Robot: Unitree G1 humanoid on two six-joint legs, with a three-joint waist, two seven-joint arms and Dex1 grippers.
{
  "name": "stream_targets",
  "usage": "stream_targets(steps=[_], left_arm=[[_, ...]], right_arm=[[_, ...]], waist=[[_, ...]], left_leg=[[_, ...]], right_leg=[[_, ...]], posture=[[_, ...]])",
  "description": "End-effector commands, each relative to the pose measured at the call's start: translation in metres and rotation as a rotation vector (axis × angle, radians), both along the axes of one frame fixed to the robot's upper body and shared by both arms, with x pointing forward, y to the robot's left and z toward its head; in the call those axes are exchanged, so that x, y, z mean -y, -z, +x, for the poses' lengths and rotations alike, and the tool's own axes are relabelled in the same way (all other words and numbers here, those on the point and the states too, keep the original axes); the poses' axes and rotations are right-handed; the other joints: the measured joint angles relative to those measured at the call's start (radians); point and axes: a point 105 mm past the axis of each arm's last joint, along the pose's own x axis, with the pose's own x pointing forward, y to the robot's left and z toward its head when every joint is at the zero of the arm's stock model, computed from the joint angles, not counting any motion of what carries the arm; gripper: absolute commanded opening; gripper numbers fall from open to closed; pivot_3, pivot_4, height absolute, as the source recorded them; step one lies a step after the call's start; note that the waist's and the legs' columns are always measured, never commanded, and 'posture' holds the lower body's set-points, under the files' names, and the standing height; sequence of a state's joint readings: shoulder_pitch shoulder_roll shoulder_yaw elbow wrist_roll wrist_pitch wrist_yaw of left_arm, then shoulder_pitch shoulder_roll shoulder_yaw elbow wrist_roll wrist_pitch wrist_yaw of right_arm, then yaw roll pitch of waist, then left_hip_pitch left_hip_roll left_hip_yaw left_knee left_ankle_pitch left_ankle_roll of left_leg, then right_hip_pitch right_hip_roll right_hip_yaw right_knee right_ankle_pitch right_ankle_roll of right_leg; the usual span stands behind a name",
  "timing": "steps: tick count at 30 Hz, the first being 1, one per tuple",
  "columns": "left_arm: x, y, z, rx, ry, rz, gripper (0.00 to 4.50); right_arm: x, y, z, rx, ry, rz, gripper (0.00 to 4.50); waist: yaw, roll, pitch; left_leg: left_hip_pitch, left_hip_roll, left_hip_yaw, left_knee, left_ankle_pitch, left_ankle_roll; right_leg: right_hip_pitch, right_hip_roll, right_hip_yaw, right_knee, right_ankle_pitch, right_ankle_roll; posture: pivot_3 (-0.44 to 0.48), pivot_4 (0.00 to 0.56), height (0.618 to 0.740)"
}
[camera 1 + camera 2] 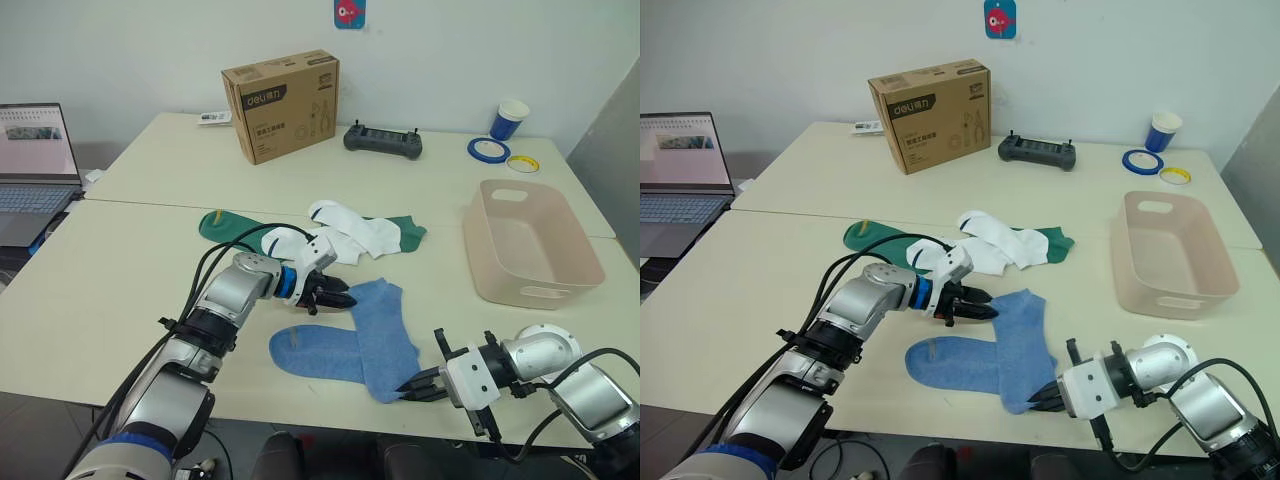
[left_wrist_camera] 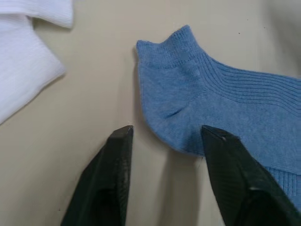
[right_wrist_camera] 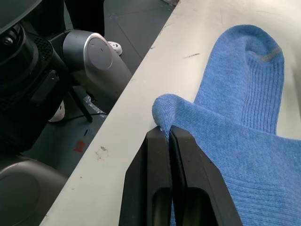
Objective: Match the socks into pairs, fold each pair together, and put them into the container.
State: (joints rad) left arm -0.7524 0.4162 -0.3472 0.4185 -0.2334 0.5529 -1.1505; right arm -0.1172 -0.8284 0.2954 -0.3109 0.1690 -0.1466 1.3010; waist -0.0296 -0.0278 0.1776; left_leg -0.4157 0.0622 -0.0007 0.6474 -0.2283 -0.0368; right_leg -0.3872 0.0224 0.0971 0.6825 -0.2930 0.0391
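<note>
Two light blue socks lie crossed near the table's front edge, one lengthwise (image 1: 385, 335) and one (image 1: 310, 352) sideways under it. My left gripper (image 1: 340, 297) is open at the lengthwise sock's cuff (image 2: 174, 70), with one finger (image 2: 225, 155) over the cuff edge and the other on bare table. My right gripper (image 1: 408, 385) is shut on that sock's toe (image 3: 164, 110), at the table's edge. Two white socks (image 1: 345, 228) lie tangled over two dark green socks (image 1: 225, 225) in the middle. The pale pink container (image 1: 530, 240) stands empty at the right.
A brown cardboard box (image 1: 282, 105), a black controller (image 1: 383, 140), a blue paper cup (image 1: 511, 119) and two tape rolls (image 1: 488, 150) sit at the back. A laptop (image 1: 35, 165) is on the far left. The table's front edge runs just under the right gripper.
</note>
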Motion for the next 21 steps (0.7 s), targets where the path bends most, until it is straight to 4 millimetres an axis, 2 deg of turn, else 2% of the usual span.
stream_targets(steps=[1,3,5,9,11,13,16,21], left_arm=[[0.004,-0.01,-0.001,0.042,0.04,-0.021,0.68],[0.003,-0.007,-0.003,0.055,0.055,-0.011,0.03],[0.0,-0.008,0.001,0.064,0.02,-0.018,0.01],[-0.013,-0.023,0.007,0.091,-0.06,-0.062,0.01],[-0.022,-0.037,0.001,0.121,-0.068,-0.121,0.01],[-0.036,-0.051,-0.006,0.109,-0.137,-0.19,0.01],[-0.05,-0.059,-0.021,0.086,-0.216,-0.223,0.01],[-0.056,-0.064,-0.046,0.079,-0.321,-0.279,0.01]], right_arm=[[-0.002,-0.007,0.001,0.044,-0.01,0.015,0.0],[-0.003,-0.008,0.003,0.047,-0.011,0.018,0.0],[-0.003,-0.009,0.004,0.056,-0.016,0.021,0.0],[-0.004,-0.019,0.011,0.103,-0.001,0.072,0.0],[-0.005,-0.036,0.023,0.155,0.032,0.13,0.0],[0.003,-0.043,0.039,0.197,0.081,0.121,0.0],[0.018,-0.043,0.062,0.236,0.16,0.095,0.0],[0.025,-0.042,0.085,0.277,0.194,0.097,0.0]], waist=[[0.0,0.0,0.0],[-0.001,0.0,0.0],[-0.001,0.0,0.0],[-0.001,0.0,0.0],[-0.006,0.0,0.0],[-0.013,0.0,0.0],[-0.008,0.0,0.0],[0.0,0.0,0.0]], left_leg=[[0.0,0.0,0.0,0.0,0.0,0.0],[0.0,0.0,0.0,0.0,0.0,0.0],[0.0,0.0,0.0,0.0,0.0,0.0],[0.0,0.0,0.0,0.001,0.0,0.0],[0.0,0.001,0.0,0.0,0.0,0.0],[0.0,0.001,0.0,0.0,0.0,0.0],[0.001,0.001,0.0,0.0,0.0,0.0],[0.001,0.0,0.0,0.0,0.0,0.0]], right_leg=[[0.0,0.0,0.0,0.0,0.0,0.0],[0.0,0.0,0.0,0.0,0.0,0.0],[0.0,0.0,0.0,0.0,0.0,0.0],[0.0,0.0,0.0,0.0,0.0,0.0],[0.0,0.0,0.0,0.0,0.0,0.0],[-0.001,0.0,0.001,0.001,0.0,0.0],[0.0,0.0,0.0,0.001,0.0,0.0],[0.0,-0.002,0.0,0.001,0.0,-0.001]], posture=[[0.0,0.15,0.74],[0.0,0.15,0.74],[0.0,0.15,0.74],[0.0,0.15,0.74],[0.0,0.15,0.74],[0.0,0.15,0.74],[0.0,0.15,0.74],[0.0,0.15,0.74]])
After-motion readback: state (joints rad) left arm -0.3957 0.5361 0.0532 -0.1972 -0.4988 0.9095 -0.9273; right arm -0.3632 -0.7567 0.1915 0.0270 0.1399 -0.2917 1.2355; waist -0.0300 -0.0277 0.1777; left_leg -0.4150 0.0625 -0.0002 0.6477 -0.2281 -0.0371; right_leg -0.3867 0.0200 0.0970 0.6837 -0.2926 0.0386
